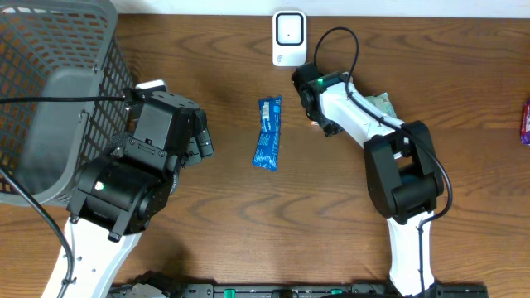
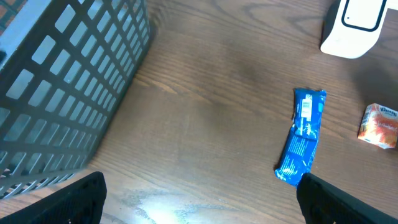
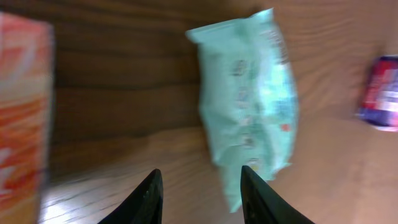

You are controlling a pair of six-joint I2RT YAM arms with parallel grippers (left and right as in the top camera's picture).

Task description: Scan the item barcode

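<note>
While arm (image 1: 360, 120) bends sharply, right pincer (image 3: 200, 174) parted (slightly).

blue snack packet (image 1: 267, 134) flat mid-table, white scanner (image 1: 288, 37) beyond

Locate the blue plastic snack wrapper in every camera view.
Overhead: the blue plastic snack wrapper lies near the middle of the picture.
Left wrist: it lies right of centre, its long side running up the picture.
Right wrist: not in it.
Shared landmark: the white rectangular scanner beyond the wrapper's top end, in overhead and left wrist only.
</note>
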